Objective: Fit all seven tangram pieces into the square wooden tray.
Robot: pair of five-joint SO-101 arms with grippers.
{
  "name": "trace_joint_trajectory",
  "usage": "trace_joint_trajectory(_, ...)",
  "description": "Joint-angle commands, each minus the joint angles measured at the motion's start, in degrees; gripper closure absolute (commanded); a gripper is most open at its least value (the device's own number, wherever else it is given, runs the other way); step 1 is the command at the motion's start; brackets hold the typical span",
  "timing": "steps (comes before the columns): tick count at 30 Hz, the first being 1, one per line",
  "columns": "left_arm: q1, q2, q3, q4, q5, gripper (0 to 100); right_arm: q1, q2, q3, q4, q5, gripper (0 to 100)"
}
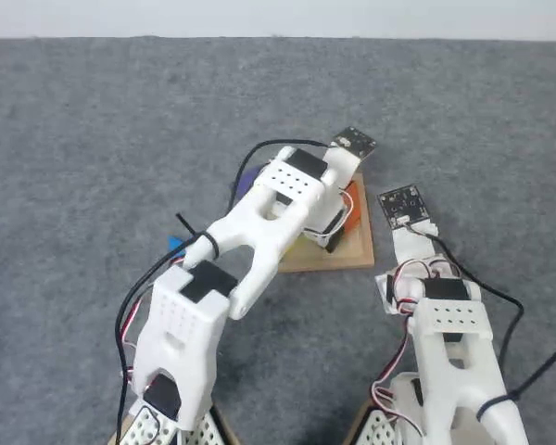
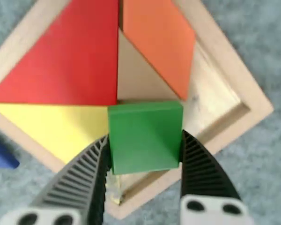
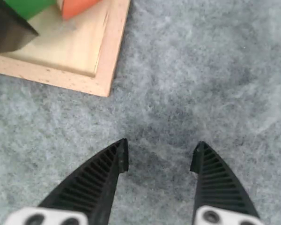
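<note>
Stretches the left arm forward and across over the tray, wrist bent down. Clamps the left end effector on the green square, one finger against each side, over a corner of the tray beside the yellow triangle. Has the red triangle, the orange piece and the yellow triangle lying flat in the tray, with a small tan triangle between orange and red. Holds the right arm drawn in just right of the tray, right end effector released, fingers spread wide above grey, felt-like tabletop near the tray's corner. Leaves a blue piece on the tabletop left of the tray and a purple piece partly hidden behind the left arm. Ends the tabletop at a pale wall along the far edge
</note>
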Motion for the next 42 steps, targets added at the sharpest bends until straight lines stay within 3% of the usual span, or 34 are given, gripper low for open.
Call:
trace_joint_trajectory(1, 0.18, 0.35, -4.18, -0.53, 3.60, 88, 0.66, -1.63, -0.53, -0.84, 0.00, 77.2)
trace_joint_trajectory(7, 0.44, 0.62, -6.46, 3.87, 3.78, 87, 0.48, -1.45, -0.53, -1.10, 0.09, 77.2)
trace_joint_trajectory(12, 0.35, 0.62, -8.13, 6.77, 3.69, 74, 0.40, -1.36, -0.53, -1.10, 0.09, 77.2)
trace_joint_trajectory(26, -0.62, 0.00, -9.01, 6.86, 3.16, 74, 0.40, -1.19, -0.53, -1.10, 0.09, 77.2)
trace_joint_trajectory(30, -4.57, -0.26, -14.29, 10.20, 0.62, 74, 0.40, -1.19, -0.53, -1.10, 0.09, 77.2)
trace_joint_trajectory(35, -14.33, -3.96, -27.47, 17.58, -4.40, 74, 0.40, -1.19, -0.53, -1.10, 0.09, 77.2)
trace_joint_trajectory(42, -27.78, 2.29, -33.54, 18.64, -8.18, 74, 0.31, -1.63, -0.53, -1.01, 0.09, 77.2)
